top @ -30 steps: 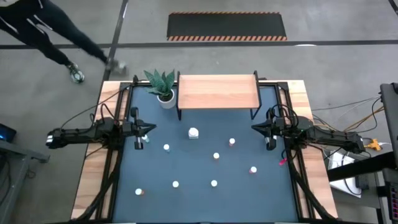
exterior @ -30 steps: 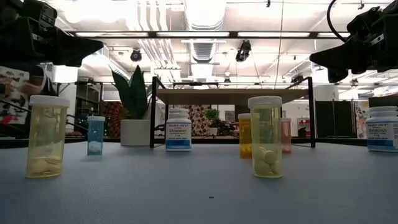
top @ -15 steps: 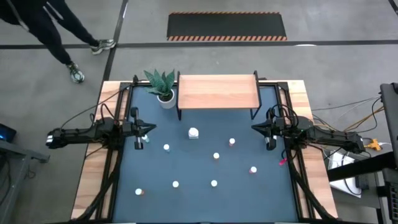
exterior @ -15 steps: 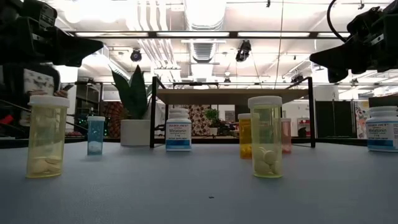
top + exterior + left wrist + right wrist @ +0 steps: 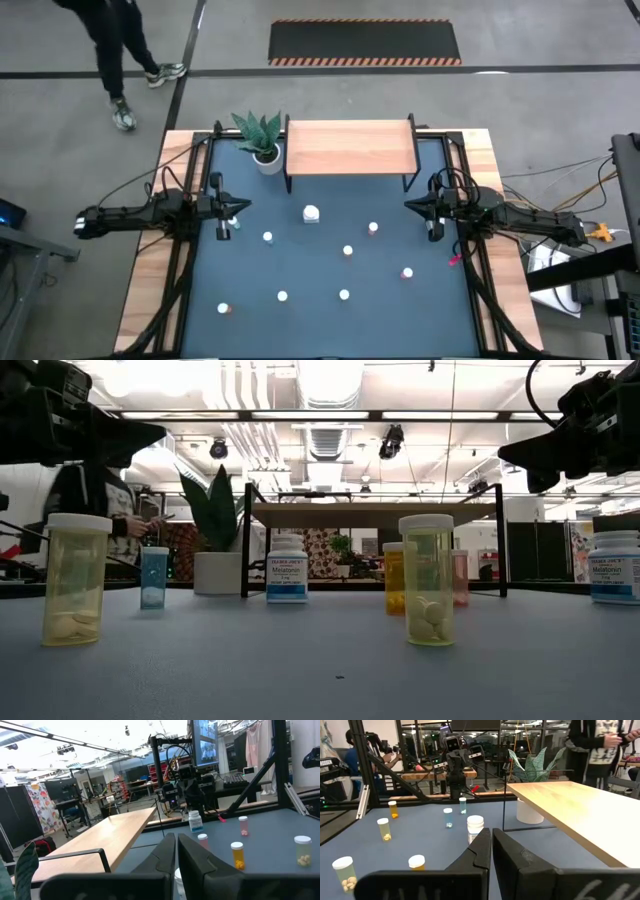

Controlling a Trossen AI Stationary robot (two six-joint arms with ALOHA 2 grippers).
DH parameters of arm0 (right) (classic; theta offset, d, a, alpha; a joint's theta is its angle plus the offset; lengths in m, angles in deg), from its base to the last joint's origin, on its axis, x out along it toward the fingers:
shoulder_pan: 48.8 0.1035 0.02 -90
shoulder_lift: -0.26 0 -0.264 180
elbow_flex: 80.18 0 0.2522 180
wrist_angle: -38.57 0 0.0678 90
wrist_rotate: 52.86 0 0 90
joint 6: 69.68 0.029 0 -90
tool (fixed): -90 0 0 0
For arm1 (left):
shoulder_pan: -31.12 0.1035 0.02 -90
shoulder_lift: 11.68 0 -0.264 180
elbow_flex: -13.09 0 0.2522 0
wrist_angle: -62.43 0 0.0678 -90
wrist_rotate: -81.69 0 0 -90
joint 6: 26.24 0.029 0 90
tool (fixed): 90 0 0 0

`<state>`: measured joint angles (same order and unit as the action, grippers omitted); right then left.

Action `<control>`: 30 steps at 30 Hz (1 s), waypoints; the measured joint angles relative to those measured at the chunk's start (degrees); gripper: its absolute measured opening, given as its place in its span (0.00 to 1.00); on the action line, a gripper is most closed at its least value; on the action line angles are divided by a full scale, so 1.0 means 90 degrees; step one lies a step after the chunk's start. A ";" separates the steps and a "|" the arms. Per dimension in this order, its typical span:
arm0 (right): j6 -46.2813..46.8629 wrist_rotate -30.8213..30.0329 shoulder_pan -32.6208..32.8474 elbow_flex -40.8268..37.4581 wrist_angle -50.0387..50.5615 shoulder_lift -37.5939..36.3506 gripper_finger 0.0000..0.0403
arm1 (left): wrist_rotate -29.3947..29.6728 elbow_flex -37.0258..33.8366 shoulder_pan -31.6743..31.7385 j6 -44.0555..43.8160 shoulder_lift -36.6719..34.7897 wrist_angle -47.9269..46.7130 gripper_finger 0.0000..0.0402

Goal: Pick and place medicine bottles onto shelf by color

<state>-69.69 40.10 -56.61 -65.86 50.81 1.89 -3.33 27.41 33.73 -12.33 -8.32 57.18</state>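
Observation:
The light-wood shelf (image 5: 350, 146) stands on thin black legs at the table's far middle and is bare on top. Several small white-capped bottles stand upright on the blue tabletop, among them a larger white one (image 5: 311, 214), an orange one (image 5: 395, 577), a yellow one (image 5: 428, 580) and a pink one (image 5: 459, 578). My left gripper (image 5: 240, 206) hovers shut and empty at the table's left, above a small bottle (image 5: 224, 229). My right gripper (image 5: 409, 206) hovers shut and empty at the table's right, by another bottle (image 5: 434, 230). The narrow slits between the fingers show in the left wrist view (image 5: 176, 837) and the right wrist view (image 5: 491, 832).
A white plant pot (image 5: 266, 160) with a green plant stands left of the shelf. Black frame rails (image 5: 186, 250) run along both table sides. A person (image 5: 110, 40) walks on the floor beyond the far left corner.
Both arms have kept still and no bottle has moved. The person beyond the table's far left corner has walked on across the floor.

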 joint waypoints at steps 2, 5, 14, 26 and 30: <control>0.0000 0.0000 0.0002 0.0000 0.0000 0.0002 0.02 | 0.0000 0.0000 0.0000 0.0000 0.0000 0.0000 0.01; -0.0001 0.0000 0.0001 0.0001 -0.0002 0.0001 0.02 | 0.0000 0.0000 0.0001 0.0000 0.0000 0.0002 0.01; 0.1142 -0.0165 0.0013 0.0001 -0.0366 0.0003 0.02 | 0.0000 0.0000 0.0000 0.0010 -0.0002 0.0054 0.01; 0.0283 -0.0228 0.0012 0.0000 -0.1103 0.0002 0.02 | -0.0039 0.0000 -0.0007 -0.1793 0.0034 0.1262 0.01; 0.0328 -0.0226 0.0012 0.0002 -0.1101 0.0002 0.02 | -0.0043 0.0000 -0.0007 -0.1845 0.0027 0.1546 0.01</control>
<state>-66.74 38.07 -56.51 -65.84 40.89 1.91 -3.72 27.41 33.67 -28.93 -8.08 71.10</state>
